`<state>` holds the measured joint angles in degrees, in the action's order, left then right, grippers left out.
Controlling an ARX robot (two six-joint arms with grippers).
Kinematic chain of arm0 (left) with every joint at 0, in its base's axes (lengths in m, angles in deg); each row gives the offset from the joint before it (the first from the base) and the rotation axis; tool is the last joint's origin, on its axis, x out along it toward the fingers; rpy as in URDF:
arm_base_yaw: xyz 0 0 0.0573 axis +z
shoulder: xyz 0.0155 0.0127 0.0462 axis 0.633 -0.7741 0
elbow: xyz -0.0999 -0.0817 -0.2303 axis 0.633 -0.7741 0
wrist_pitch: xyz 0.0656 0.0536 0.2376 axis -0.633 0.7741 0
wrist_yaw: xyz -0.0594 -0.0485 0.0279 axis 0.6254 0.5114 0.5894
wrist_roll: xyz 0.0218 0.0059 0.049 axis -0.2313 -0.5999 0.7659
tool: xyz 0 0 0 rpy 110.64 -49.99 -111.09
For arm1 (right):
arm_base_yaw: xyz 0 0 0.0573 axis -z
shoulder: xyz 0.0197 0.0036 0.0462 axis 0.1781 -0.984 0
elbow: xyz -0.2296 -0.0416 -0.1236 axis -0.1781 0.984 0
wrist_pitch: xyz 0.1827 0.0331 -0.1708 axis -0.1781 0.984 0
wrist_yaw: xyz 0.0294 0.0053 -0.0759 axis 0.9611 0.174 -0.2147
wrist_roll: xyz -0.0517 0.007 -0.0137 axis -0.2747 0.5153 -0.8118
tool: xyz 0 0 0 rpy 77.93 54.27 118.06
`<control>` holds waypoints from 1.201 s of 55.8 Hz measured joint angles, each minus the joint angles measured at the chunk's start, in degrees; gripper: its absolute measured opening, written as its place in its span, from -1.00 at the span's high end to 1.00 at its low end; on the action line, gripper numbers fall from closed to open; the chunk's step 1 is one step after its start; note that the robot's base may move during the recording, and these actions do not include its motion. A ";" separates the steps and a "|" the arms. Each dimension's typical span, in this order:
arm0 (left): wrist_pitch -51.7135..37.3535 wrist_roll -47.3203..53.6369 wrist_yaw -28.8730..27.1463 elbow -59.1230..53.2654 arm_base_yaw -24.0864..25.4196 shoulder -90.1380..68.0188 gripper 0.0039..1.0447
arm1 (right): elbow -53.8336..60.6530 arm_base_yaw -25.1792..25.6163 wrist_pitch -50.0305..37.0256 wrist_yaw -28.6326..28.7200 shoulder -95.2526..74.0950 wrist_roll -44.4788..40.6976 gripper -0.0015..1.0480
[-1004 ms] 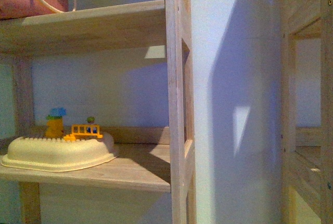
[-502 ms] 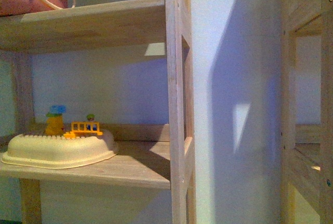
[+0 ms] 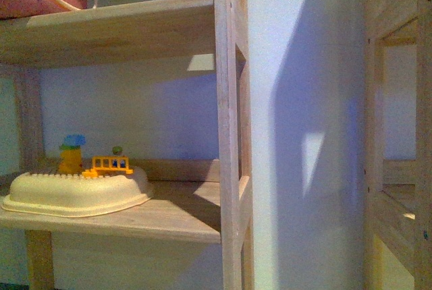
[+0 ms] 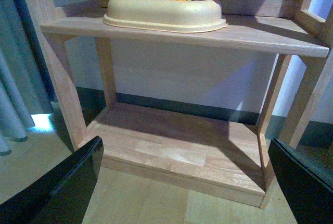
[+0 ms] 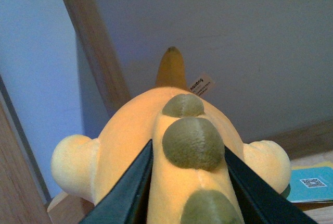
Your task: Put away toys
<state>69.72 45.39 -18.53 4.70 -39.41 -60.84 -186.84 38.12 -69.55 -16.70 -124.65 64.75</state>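
Plush toy [image 5: 177,172] sits pinched between our right gripper [image 5: 187,182] fingers. Our left gripper [image 4: 182,182] hangs spread before the wooden shelf [image 4: 177,151].

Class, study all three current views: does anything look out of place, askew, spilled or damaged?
Nothing looks spilled, broken or askew. The cream base with its yellow fence sits flat on the shelf. The one thing not stored is the yellow plush toy, clamped in the right gripper. The left gripper is open and empty.

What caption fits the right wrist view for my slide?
Right gripper clamped on a yellow plush with green back spots, white tag showing.
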 joint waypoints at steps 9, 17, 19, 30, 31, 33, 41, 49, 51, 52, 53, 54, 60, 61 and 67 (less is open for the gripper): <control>0.00 0.00 0.00 0.00 0.00 0.00 -0.88 | -0.02 -0.02 0.50 -0.20 0.09 -1.03 -0.51; 0.00 0.00 0.00 0.00 0.00 0.00 -0.88 | -0.11 -0.33 0.90 -0.61 0.72 -3.69 -0.89; 0.00 0.00 0.00 0.00 0.00 0.00 -0.88 | -0.15 -0.44 0.92 -0.81 0.90 -4.35 -0.87; 0.00 0.00 0.00 0.00 0.00 0.00 -0.88 | -1.92 -0.81 1.01 -3.10 3.39 -11.21 -0.87; 0.00 0.00 0.00 0.00 0.00 0.00 -0.88 | -2.16 -0.79 1.03 -3.30 3.76 -11.47 -0.87; 0.00 0.00 0.00 0.00 0.00 0.00 -0.88 | -2.54 -0.79 1.03 -3.72 4.42 -12.15 -0.87; 0.00 0.00 0.00 0.00 0.00 0.00 -0.88 | -3.65 -0.22 1.11 -5.60 7.72 -15.23 -0.87; 0.00 0.00 0.00 0.00 0.00 0.00 -0.88 | 0.00 1.29 0.66 -9.07 15.17 -18.45 -0.87; 0.00 0.00 -0.02 0.00 0.00 0.00 -0.88 | 2.29 1.75 0.17 -9.86 17.68 -18.75 -0.87; 0.00 0.00 0.00 0.00 0.00 0.00 -0.88 | 2.93 1.84 0.07 -10.03 18.34 -18.88 -0.87; 0.00 0.00 0.00 0.00 0.00 0.00 -0.88 | 4.22 2.05 -0.11 -10.12 19.69 -19.06 -0.87; 0.00 0.00 0.00 0.00 0.00 0.00 -0.88 | 4.90 2.21 -0.22 -10.14 20.39 -19.15 -0.87; 0.00 0.00 0.00 0.00 0.00 0.00 -0.88 | 12.00 3.67 -0.46 -9.94 27.65 -19.08 -0.87; 0.00 0.00 0.00 0.00 0.00 0.00 -0.88 | 13.55 4.07 -0.46 -9.75 29.18 -18.95 -0.87; 0.00 0.00 0.00 0.00 0.00 0.00 -0.88 | 21.99 6.08 -0.13 -8.13 37.20 -17.49 -0.87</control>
<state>69.72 45.39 -18.53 4.70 -39.41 -60.84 -164.86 44.19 -69.68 -24.83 -87.45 47.27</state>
